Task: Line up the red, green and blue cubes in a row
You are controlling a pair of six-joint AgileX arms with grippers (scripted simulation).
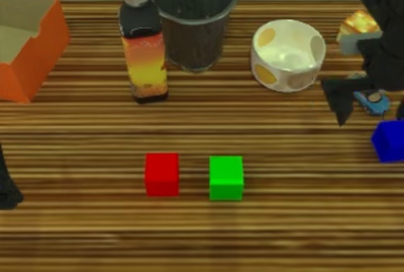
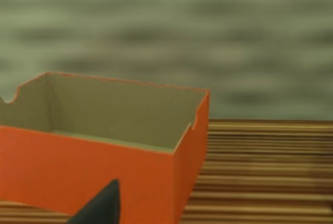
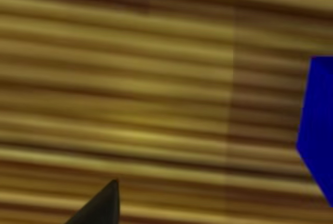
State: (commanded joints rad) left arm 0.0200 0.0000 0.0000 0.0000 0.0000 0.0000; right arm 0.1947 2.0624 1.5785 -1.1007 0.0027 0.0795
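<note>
The small matte red cube and green cube already stood side by side at mid-table; the deep blue cube lay at the right edge. The right gripper hovered near it, whether its jaws were open I could not tell. It should descend squarely over the blue cube. The left gripper was parked at the left edge.

Open orange cardboard box just ahead of dark fingertip, on striped wooden table.
</note>
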